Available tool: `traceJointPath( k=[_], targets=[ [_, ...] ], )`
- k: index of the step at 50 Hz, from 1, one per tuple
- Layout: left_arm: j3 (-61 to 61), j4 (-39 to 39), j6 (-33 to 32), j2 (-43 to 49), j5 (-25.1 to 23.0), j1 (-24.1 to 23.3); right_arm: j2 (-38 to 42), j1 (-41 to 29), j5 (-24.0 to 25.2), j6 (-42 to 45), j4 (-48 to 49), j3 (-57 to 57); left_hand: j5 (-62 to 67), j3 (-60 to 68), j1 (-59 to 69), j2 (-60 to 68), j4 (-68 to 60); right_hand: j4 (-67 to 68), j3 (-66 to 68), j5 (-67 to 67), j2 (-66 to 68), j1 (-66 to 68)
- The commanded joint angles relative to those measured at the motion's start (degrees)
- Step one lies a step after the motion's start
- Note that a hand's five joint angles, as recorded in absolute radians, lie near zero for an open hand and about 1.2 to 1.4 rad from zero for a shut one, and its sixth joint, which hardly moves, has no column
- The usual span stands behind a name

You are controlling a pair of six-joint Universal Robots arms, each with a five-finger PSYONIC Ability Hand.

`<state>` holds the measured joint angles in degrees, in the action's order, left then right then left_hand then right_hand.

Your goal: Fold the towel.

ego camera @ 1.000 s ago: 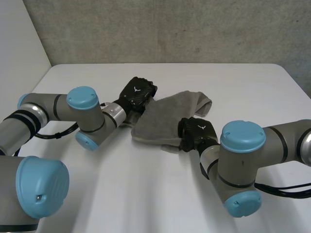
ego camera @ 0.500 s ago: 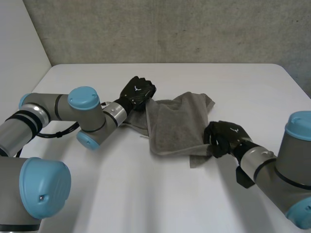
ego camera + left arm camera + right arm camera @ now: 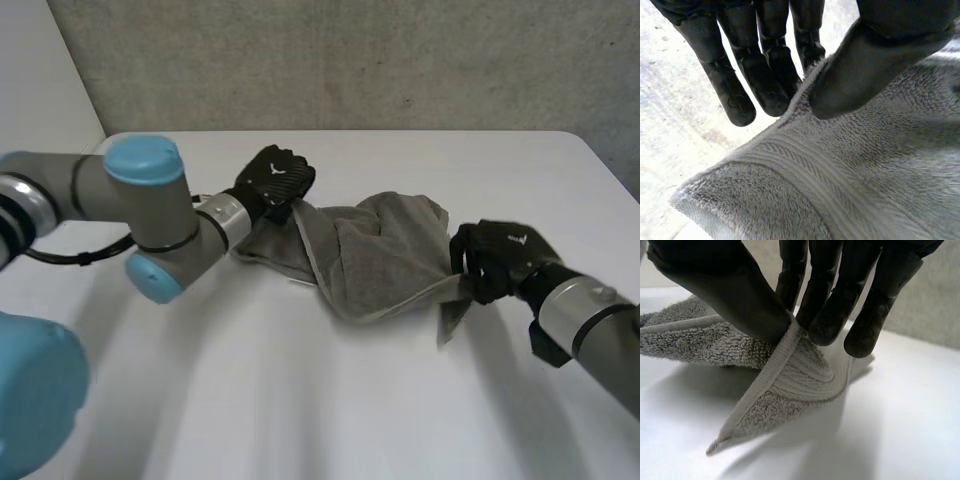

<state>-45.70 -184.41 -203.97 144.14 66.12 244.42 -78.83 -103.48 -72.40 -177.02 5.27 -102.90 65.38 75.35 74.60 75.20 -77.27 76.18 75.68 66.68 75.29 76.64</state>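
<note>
White tabletop [image 3: 300,400] stretches in front of a rough grey wall [image 3: 350,60]. A grey towel [image 3: 370,260] lies crumpled near the middle of the table, drawn out in a loose, wrinkled band between two black robot hands.

The left hand [image 3: 272,180], on a grey arm [image 3: 120,205] with light-blue caps, is at the towel's far left end. In the left wrist view its thumb presses on top of the cloth while its fingers [image 3: 765,75] reach under the hemmed edge, so the towel is pinched between them.

The right hand [image 3: 500,262] is at the towel's near right end. In the right wrist view its thumb and fingers [image 3: 825,315] close on what appears to be a corner, holding the hem raised off the table. A short flap hangs below the pinch. I cannot tell whether its tip touches the table.
</note>
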Motion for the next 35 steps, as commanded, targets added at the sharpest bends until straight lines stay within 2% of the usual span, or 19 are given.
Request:
traceJointPath(
  k=[1,3,7,11,12,14,17,22,26,28,29,30,31,33,34,35],
  targets=[
    [-13.18,4.14,-0.12,-13.36,5.60,0.44,-4.14,0.20,0.60,8.44,-7.56,4.38,4.62,4.65,5.40,4.80,-2.73,3.82,4.32,3.32,4.71,3.36],
    [-18.96,6.24,0.06,-20.27,9.62,0.53,-5.45,0.38,0.68,12.47,-12.71,6.56,4.62,4.65,5.40,4.80,-2.73,3.82,4.32,3.32,4.71,3.36],
    [-24.43,7.75,0.06,-26.28,13.33,0.62,-6.60,0.29,0.68,16.70,-18.45,8.95,4.62,4.65,5.40,4.80,-2.73,3.82,4.32,3.32,4.71,3.36],
    [-31.79,8.88,0.06,-34.78,18.16,1.93,-8.44,0.47,0.68,25.99,-28.70,12.71,4.62,4.65,5.40,4.80,-2.73,3.82,4.32,3.32,4.71,3.36],
    [-31.82,8.89,0.06,-34.81,18.17,1.94,-8.44,0.47,0.68,26.02,-28.74,12.73,4.62,4.65,5.40,4.80,-2.73,3.82,4.32,3.32,4.71,3.36],
    [-35.93,9.50,-0.03,-41.19,19.57,3.16,-9.14,0.38,0.51,31.53,-33.90,15.61,4.62,4.65,5.40,4.80,-2.73,3.82,4.32,3.32,4.71,3.36],
    [-37.79,9.94,-0.03,-43.77,19.49,3.96,-9.76,0.29,-0.37,35.23,-37.16,18.95,4.62,4.65,5.40,4.80,-2.73,3.82,4.32,3.32,4.71,3.36],
    [-41.66,11.26,-0.12,-49.65,19.49,7.38,-10.03,0.03,-0.64,37.36,-37.88,24.92,4.62,4.65,5.40,4.80,-2.73,3.82,4.32,3.32,4.71,3.36],
    [-41.75,11.09,-0.12,-49.31,19.31,8.70,-8.27,-0.06,-0.37,37.18,-37.79,28.02,4.62,4.65,5.40,4.80,-2.73,3.82,4.32,3.32,4.71,3.36],
    [-41.13,11.00,-0.12,-48.43,19.22,8.97,-1.98,-1.20,-0.72,37.09,-37.09,30.82,4.62,4.65,5.40,4.80,-2.73,3.82,4.32,3.32,4.71,3.36],
    [-40.70,10.82,-0.20,-45.91,19.22,8.97,-1.94,-1.20,-0.72,37.10,-37.09,30.83,4.62,4.65,5.40,4.80,-2.73,3.82,4.32,3.32,4.71,3.36],
    [-39.48,10.39,-0.12,-42.40,19.31,8.88,1.80,-2.07,-1.51,37.01,-36.74,32.92,4.62,4.65,5.40,4.80,-2.73,3.82,4.32,3.32,4.71,3.36],
    [-39.46,10.38,-0.12,-42.37,19.31,8.88,1.84,-2.08,-1.51,37.01,-36.74,32.94,4.62,4.65,5.40,4.80,-2.73,3.82,4.32,3.32,4.71,3.36],
    [-35.01,10.21,0.15,-35.28,19.66,8.53,7.87,-5.14,-5.27,36.92,-35.43,36.61,4.62,4.65,5.40,4.80,-2.73,3.82,4.32,3.32,4.71,3.36],
    [-34.98,10.21,0.15,-35.25,19.66,8.53,7.90,-5.16,-5.29,36.92,-35.42,36.63,4.62,4.65,5.40,4.80,-2.73,3.82,4.32,3.32,4.71,3.36],
    [-32.54,10.03,0.15,-31.85,19.58,8.35,10.69,-6.55,-8.08,37.01,-33.33,38.55,4.62,4.65,5.40,4.80,-2.73,3.82,4.32,3.32,4.71,3.36]
  ],
)
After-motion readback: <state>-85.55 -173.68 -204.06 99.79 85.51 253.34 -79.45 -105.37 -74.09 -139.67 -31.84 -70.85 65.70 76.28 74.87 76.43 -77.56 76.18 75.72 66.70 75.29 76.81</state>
